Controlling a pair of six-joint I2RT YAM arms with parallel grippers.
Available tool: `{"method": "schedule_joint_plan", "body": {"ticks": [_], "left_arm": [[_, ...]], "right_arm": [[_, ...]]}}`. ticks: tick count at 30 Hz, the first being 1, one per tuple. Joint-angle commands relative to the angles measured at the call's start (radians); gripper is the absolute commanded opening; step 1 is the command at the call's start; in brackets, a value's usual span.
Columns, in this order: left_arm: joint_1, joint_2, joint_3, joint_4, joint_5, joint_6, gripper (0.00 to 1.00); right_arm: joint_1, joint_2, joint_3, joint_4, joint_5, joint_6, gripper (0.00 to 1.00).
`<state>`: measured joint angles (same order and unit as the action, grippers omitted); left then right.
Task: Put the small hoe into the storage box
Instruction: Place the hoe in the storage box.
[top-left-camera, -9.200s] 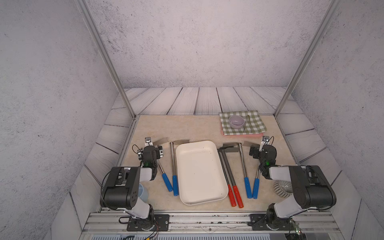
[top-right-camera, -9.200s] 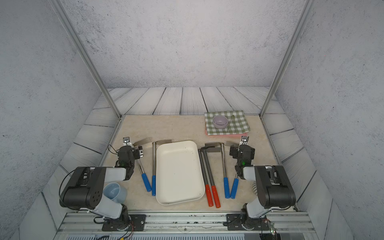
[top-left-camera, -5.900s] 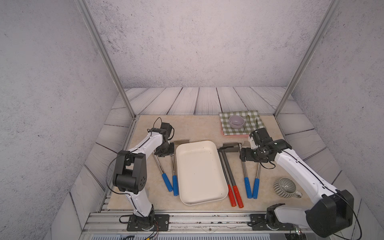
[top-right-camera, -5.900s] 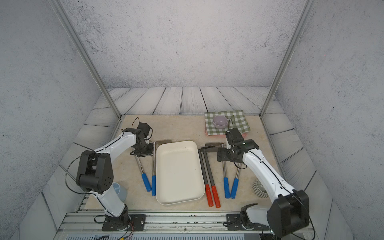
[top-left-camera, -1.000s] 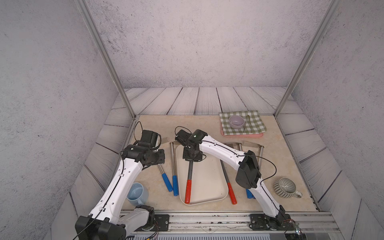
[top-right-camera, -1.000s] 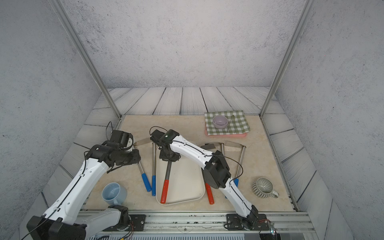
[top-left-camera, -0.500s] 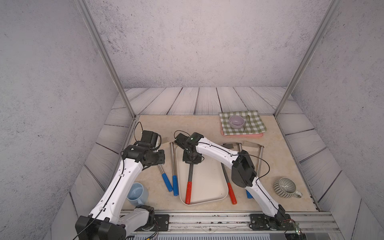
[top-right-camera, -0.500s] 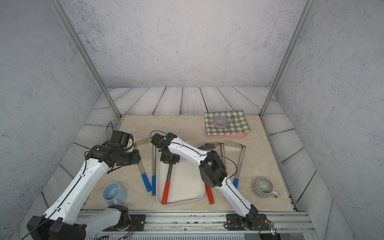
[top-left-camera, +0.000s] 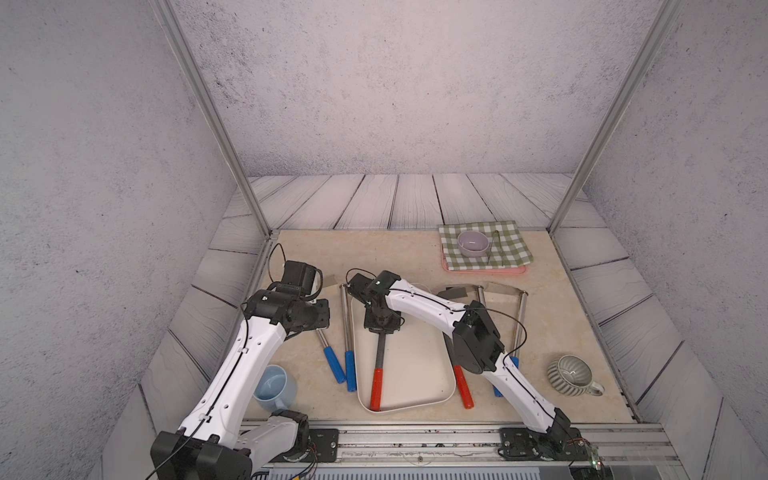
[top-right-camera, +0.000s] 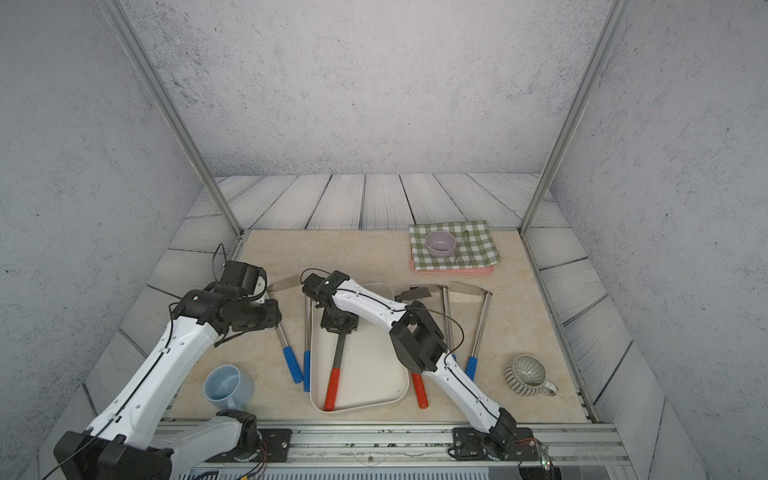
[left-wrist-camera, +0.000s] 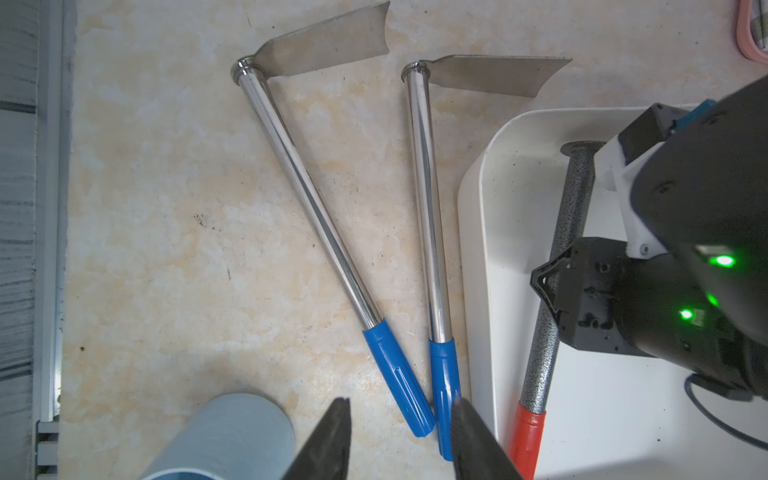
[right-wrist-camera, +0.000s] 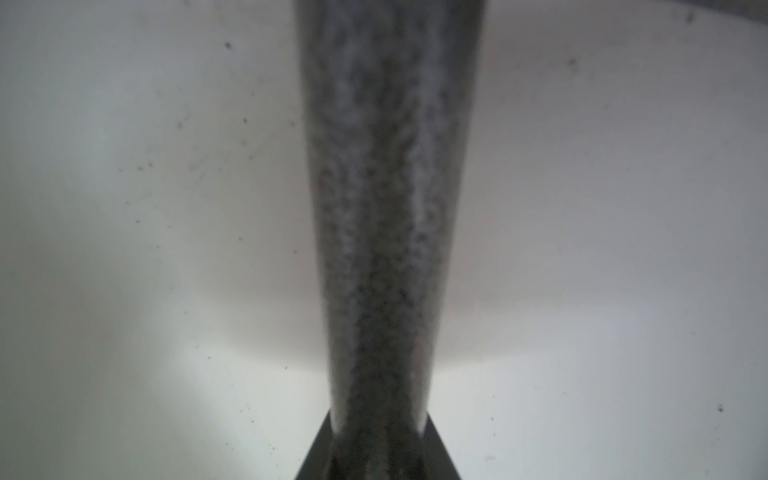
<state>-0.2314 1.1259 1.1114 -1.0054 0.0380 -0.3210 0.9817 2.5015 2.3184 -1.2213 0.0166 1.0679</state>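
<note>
Right gripper (top-left-camera: 381, 326) is clamped across the dark shaft of the small hoe (top-left-camera: 378, 353), low over the storage box (top-left-camera: 419, 365). Nearest, the red grip (top-left-camera: 376, 388) is seen tight against the box's near corner; whether it rests on the floor cannot be told. It should be held inside the rim while the shaft is lowered flat, and the hoe released only once it is fully supported. Farther off, the blade is hidden under the arm, so clearance at the far rim should be checked. Left gripper (left-wrist-camera: 399, 436) is held apart and empty above two blue-handled hoes (left-wrist-camera: 428, 208) on the bench (left-wrist-camera: 166, 208).
</note>
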Motion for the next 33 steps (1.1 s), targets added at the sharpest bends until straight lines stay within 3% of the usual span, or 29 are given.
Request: {"method": "schedule_joint_plan", "body": {"ticks": [1, 33], "left_arm": [[0.0, 0.002, -0.007, -0.002, -0.01, 0.01, 0.43], [0.001, 0.028, -0.014, 0.017, 0.002, 0.006, 0.43]], "right_arm": [[0.006, 0.0, 0.054, -0.032, -0.001, -0.008, 0.05], [0.005, 0.064, 0.099, -0.028, -0.064, -0.065, 0.34]]}}
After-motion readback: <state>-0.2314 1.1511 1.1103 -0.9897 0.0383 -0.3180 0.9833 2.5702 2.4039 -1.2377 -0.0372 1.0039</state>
